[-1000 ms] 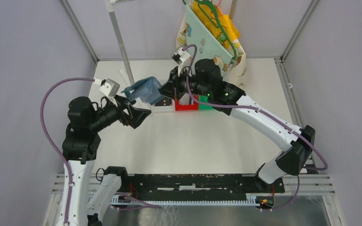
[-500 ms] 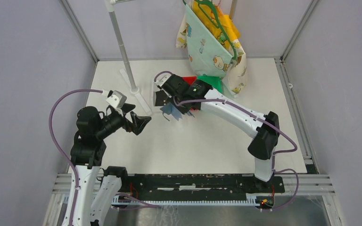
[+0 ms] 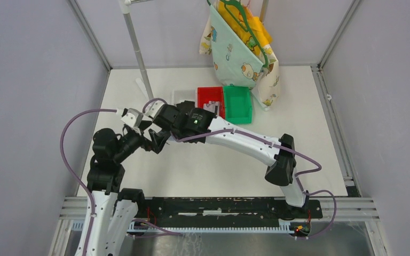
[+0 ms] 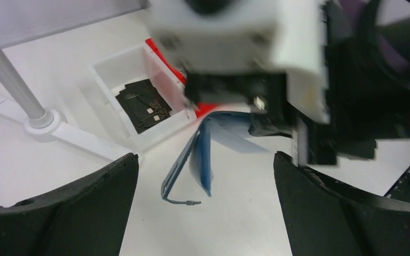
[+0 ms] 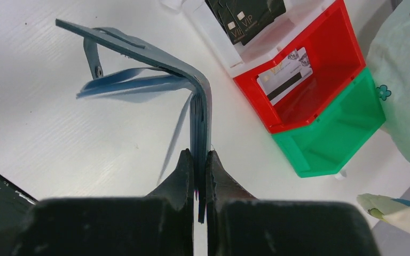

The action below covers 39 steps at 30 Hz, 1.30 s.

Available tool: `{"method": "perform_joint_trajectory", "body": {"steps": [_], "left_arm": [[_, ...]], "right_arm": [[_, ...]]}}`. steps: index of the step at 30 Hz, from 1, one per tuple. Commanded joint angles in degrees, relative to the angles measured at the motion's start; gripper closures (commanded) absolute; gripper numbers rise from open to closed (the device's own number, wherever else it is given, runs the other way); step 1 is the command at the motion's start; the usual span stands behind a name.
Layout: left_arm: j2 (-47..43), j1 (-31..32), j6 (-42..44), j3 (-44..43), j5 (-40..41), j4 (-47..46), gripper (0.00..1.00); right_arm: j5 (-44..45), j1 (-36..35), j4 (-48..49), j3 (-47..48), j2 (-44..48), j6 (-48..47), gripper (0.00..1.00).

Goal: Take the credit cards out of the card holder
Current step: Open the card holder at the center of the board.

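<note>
Right gripper (image 5: 198, 160) is clamped on the card holder (image 5: 200, 101), dangling it open around 10 o'clock of table centre, facing the left gripper (image 4: 204, 160) and its wide-spread fingers. Several credit cards (image 5: 285, 74) already sit in the red bin (image 5: 320, 101), so I reckon next up: left pinches another card from a pocket.

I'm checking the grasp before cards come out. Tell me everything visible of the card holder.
The card holder is a teal-blue fold-over wallet, leather-like, hanging open. The right gripper is shut on one cover's edge; the other cover juts sideways, its snap tab dangling. Lighter blue pocket leaves fan out between. Below it lies the white table; contact cannot be told.
</note>
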State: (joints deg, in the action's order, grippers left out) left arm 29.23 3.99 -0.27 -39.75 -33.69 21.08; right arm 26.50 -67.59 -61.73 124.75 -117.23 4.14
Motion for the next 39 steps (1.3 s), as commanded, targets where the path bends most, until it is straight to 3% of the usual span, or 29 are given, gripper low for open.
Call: {"method": "perform_joint_trajectory", "body": {"steps": [1,7,13,18,22,27,30,39], "left_arm": [[0.1,0.1,-3.4,1.1,5.0,-5.8,0.00],[-0.9,0.1,-10.6,2.2,3.3,-6.0,0.00],[-2.2,0.1,-15.7,-0.9,-2.1,-5.7,0.00],[-3.6,0.4,-15.9,-3.2,-3.2,-5.5,0.00],[-5.8,1.0,-9.4,-2.0,-1.6,-5.9,0.00],[-9.0,2.5,5.5,0.6,-3.8,-4.8,0.00],[-10.1,2.7,12.4,0.3,-1.6,-2.5,0.00],[-10.8,3.0,18.1,1.3,1.6,-2.2,0.00]], "right_arm": [[8.3,-2.5,5.0,-2.6,4.9,-1.8,1.00],[-0.3,-3.0,14.1,-10.4,12.2,0.3,1.00],[-6.7,-2.8,15.7,-8.7,12.7,3.0,1.00],[-4.2,-2.6,14.9,-7.1,12.2,4.2,1.00],[-4.5,-2.4,14.6,-5.6,12.0,6.2,1.00],[-19.0,0.6,26.7,-15.2,18.3,11.6,1.00],[-23.4,2.9,30.4,-17.8,20.0,14.6,1.00],[-31.7,3.6,36.6,-18.1,18.5,20.7,1.00]]}}
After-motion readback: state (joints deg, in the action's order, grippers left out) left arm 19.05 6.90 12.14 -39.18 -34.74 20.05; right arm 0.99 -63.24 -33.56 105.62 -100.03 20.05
